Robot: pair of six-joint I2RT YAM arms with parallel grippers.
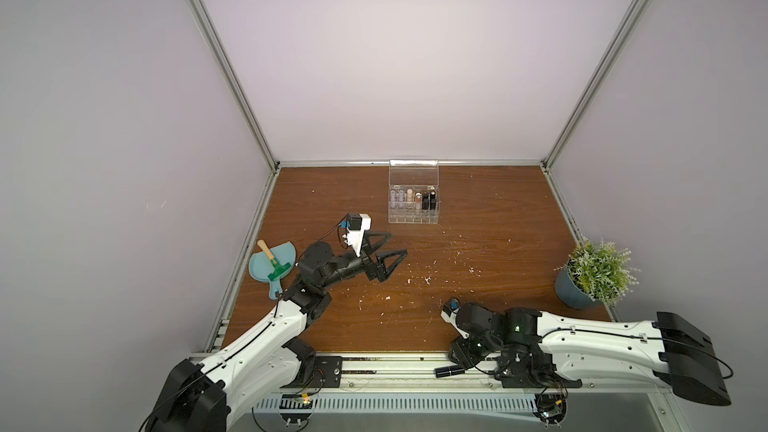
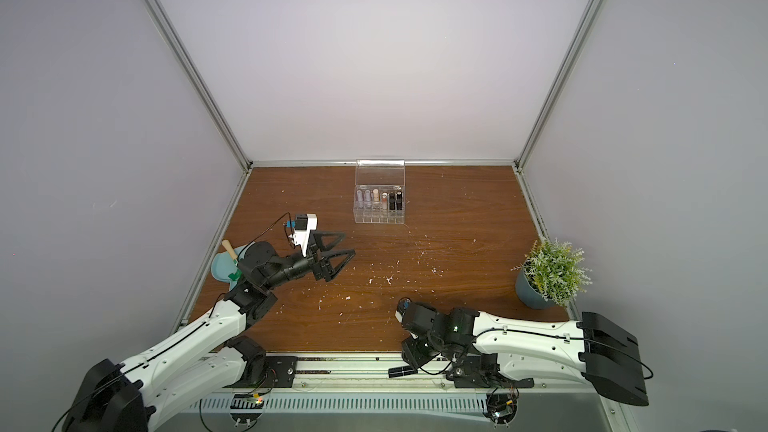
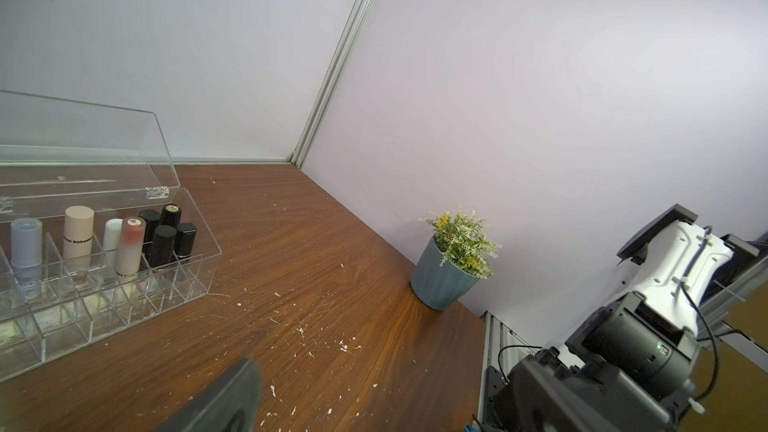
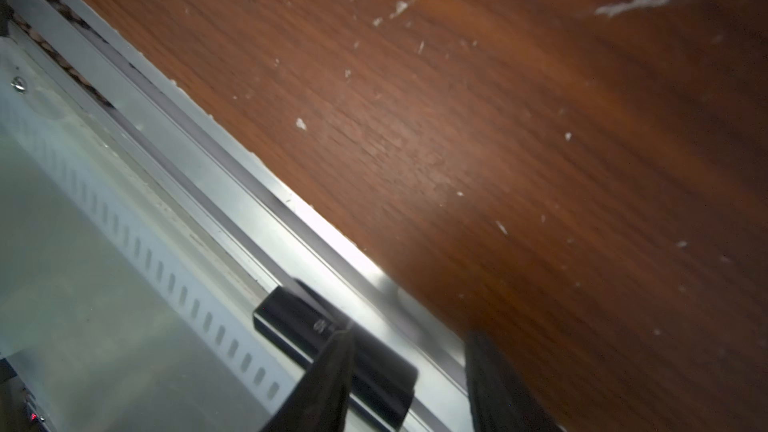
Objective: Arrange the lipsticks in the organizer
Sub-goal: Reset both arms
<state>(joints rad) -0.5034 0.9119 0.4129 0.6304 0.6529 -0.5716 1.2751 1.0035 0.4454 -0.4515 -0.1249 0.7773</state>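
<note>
Counter (image 1: 478,201) centre is open ground between the organizer (image 1: 413,220), lid raised near the far edge, and the near rail (image 1: 395,361). Lipsticks (image 1: 415,200) stand in its rear cells. One black lipstick (image 1: 450,370) lies along the rail. Right claw (image 4: 413,332) points down over it, partly spread, one finger (image 4: 324,388) crossing the tube, nothing pinched. Left claw (image 1: 398,243) hovers level over the counter, spread wide.

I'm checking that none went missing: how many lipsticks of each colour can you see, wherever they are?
Black lipsticks: 5 (4 in the organizer, a stray one on the front rail)
Lilac lipsticks: 2
Beige lipstick: 1
White lipstick: 1
Pink lipstick: 1
Total: 10
</note>
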